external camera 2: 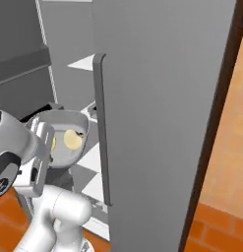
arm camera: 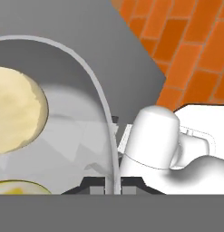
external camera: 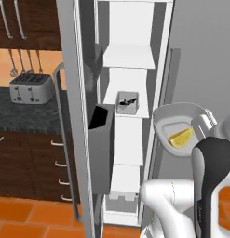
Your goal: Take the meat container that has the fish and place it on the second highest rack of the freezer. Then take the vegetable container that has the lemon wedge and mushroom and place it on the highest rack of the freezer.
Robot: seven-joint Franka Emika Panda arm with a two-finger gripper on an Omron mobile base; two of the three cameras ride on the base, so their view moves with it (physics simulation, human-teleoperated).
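Observation:
The vegetable container (external camera: 174,118) is a clear rounded tub, held in the air in front of the open freezer, right of its shelves. A yellow lemon wedge (external camera: 180,138) and a pale mushroom (external camera 2: 72,139) lie inside it. My gripper (external camera: 196,124) is shut on the tub's right rim. In the hand view the rim (arm camera: 104,131) runs down between my fingertips, with the mushroom (arm camera: 16,113) and lemon wedge (arm camera: 13,188) to its left. The meat container (external camera: 127,103) with a dark fish sits on a white freezer rack (external camera: 135,113). Another rack (external camera: 127,56) is above it.
The open freezer door (external camera: 75,116) stands at the left with a dark door bin (external camera: 101,144). The closed grey door (external camera 2: 162,123) and its long handle (external camera 2: 100,128) are close on the right. A toaster (external camera: 30,88) sits on the dark counter above drawers (external camera: 58,162).

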